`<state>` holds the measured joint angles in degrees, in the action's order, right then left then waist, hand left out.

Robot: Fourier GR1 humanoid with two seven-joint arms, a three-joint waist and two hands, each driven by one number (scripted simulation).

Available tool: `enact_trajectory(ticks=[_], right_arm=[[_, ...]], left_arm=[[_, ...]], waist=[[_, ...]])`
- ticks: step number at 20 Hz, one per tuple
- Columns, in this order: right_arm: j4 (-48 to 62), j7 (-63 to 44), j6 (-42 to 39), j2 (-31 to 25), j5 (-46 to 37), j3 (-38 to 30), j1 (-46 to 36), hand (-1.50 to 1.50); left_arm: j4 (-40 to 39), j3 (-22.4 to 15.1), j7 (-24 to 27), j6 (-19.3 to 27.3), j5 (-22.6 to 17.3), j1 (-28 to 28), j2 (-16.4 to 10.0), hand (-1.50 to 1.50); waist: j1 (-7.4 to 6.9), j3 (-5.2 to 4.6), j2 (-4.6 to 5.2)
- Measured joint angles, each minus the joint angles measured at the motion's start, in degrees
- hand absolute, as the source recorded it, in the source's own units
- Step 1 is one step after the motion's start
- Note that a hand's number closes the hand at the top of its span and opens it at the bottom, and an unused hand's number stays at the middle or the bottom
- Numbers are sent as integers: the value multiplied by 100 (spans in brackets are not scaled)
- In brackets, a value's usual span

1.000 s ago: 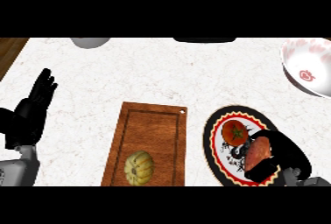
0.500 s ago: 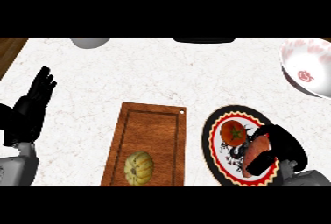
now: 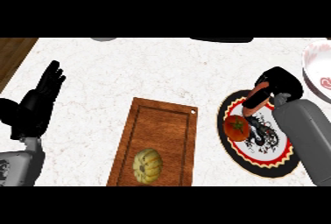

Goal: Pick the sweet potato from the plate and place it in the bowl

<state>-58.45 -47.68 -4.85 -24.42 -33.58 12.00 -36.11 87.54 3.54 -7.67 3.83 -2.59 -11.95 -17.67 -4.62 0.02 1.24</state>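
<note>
The left hand (image 3: pixel 35 105) shows near the view's left edge, open, its black fingers straight and close together, pointing up and a little to the right, with the thumb off to the left and the grey left forearm (image 3: pixel 16 164) coming in below it from the lower left corner. The right forearm (image 3: pixel 304 135) comes in from the lower right as a broad grey shape slanting up and to the left. At its end the black right hand (image 3: pixel 281 83) is bent over with its fingers curled round the upper end of the sweet potato (image 3: pixel 258 97).
</note>
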Motion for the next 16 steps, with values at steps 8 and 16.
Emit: enact_trajectory(ticks=[8, 16], right_arm=[[1158, -117, 710, -69, -1094, 126, -1669, 150], [1065, -596, 1428, -415, -1871, -42, -2566, 150]], left_arm=[[-63, -8, 75, 157, 160, 86, 101, 0], [-79, 127, 48, 152, 133, 187, 77, 0]], waist=[[168, -3, -57], [349, -7, -112]])
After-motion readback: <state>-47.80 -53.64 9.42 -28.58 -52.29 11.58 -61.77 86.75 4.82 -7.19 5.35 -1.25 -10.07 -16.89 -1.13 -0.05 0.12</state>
